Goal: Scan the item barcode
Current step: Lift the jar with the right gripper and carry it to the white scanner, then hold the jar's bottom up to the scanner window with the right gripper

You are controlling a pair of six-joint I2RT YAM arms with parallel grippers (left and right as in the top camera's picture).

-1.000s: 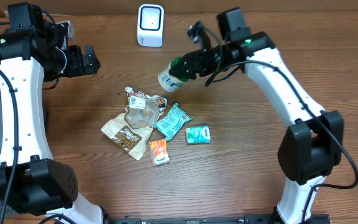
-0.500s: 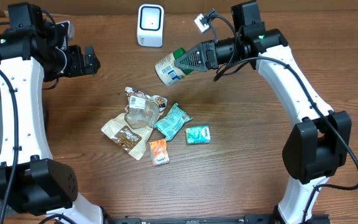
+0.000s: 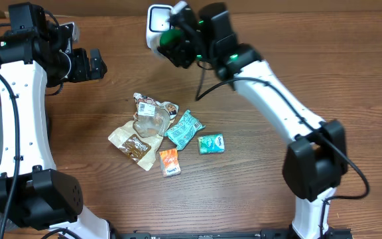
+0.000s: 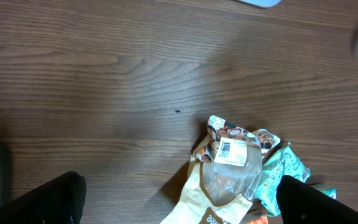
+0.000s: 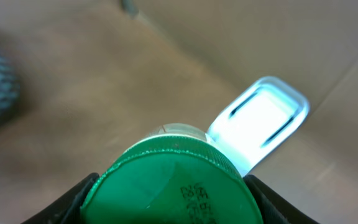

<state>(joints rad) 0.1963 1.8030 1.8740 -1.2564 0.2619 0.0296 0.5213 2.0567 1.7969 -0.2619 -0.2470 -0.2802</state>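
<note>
Before the scanner (image 3: 155,23), right jaws grip a green-capped bottle (image 5: 169,180).

obstacles: packet pile (image 3: 154,133) mid-table, scanner (image 3: 155,21) far edge | free: bare wood (image 3: 128,73) between

I am working in what is looking like a robotics lab staged as a shop checkout rather than a real store. The left white-and-black jointed robot arm (image 3: 18,119) is rising from its base at 7 o'clock of a bare brown wood-grain table (image 3: 244,199), and the matching right arm (image 3: 280,99) is rising from 5 o'clock. A small white box-shaped barcode scanner (image 3: 156,20) is standing at 12 o'clock, its window glowing in the right wrist view. A loose pile of foil and paper snack packets (image 3: 164,136) is lying at the centre. Plain tan cardboard sheeting (image 3: 350,4) is running along the 12 o'clock edge.
</note>
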